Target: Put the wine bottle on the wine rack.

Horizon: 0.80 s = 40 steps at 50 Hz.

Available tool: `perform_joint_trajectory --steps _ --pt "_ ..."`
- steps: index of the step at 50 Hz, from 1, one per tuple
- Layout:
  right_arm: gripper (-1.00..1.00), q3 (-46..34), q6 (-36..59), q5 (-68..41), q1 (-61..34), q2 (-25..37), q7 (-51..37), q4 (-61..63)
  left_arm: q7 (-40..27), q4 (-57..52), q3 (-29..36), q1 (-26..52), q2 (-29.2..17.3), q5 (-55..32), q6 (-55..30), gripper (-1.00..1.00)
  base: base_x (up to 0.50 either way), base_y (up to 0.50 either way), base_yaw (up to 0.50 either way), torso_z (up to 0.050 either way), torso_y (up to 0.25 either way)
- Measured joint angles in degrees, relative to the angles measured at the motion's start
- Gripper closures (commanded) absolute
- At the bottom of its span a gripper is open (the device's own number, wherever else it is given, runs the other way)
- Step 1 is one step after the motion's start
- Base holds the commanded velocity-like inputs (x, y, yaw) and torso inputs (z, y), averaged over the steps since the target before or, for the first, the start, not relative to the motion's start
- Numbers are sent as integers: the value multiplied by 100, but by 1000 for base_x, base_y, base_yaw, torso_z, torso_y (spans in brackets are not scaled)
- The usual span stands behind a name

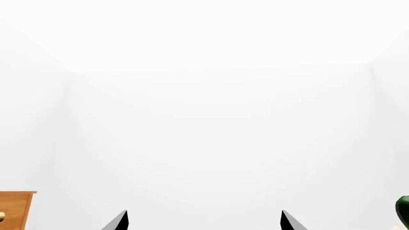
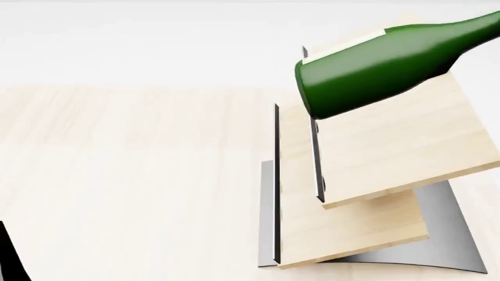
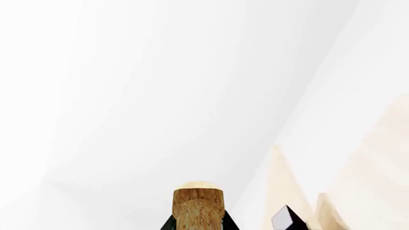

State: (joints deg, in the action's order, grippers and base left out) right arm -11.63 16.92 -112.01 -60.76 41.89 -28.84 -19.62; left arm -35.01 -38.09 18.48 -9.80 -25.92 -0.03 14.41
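Observation:
The wine bottle (image 2: pixel 375 64), dark green, hangs nearly level over the upper board of the wine rack (image 2: pixel 406 146), its base towards the rack's dark edge strips and its neck running off the head view at the right. In the right wrist view its tan cork (image 3: pixel 198 203) sits between the dark fingers of my right gripper (image 3: pixel 198 224), which is shut on the neck. The rack's pale boards (image 3: pixel 284 187) rise close beside it. My left gripper (image 1: pixel 204 221) is open with nothing between its fingers. An edge of the green bottle (image 1: pixel 403 208) shows off to its side.
The rack stands on a curved grey metal base (image 2: pixel 449 228) on a light wood tabletop (image 2: pixel 133 164). An orange-brown drawer cabinet (image 1: pixel 16 208) shows at the edge of the left wrist view. A dark part of my left arm (image 2: pixel 9 257) sits at the head view's lower left.

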Motion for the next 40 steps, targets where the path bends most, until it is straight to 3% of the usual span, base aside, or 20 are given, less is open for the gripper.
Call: perform_joint_trajectory --steps 40 --pt "100 191 -203 -53 562 47 -158 410 -28 16 51 31 -19 12 -21 -100 0 0 0 0 1"
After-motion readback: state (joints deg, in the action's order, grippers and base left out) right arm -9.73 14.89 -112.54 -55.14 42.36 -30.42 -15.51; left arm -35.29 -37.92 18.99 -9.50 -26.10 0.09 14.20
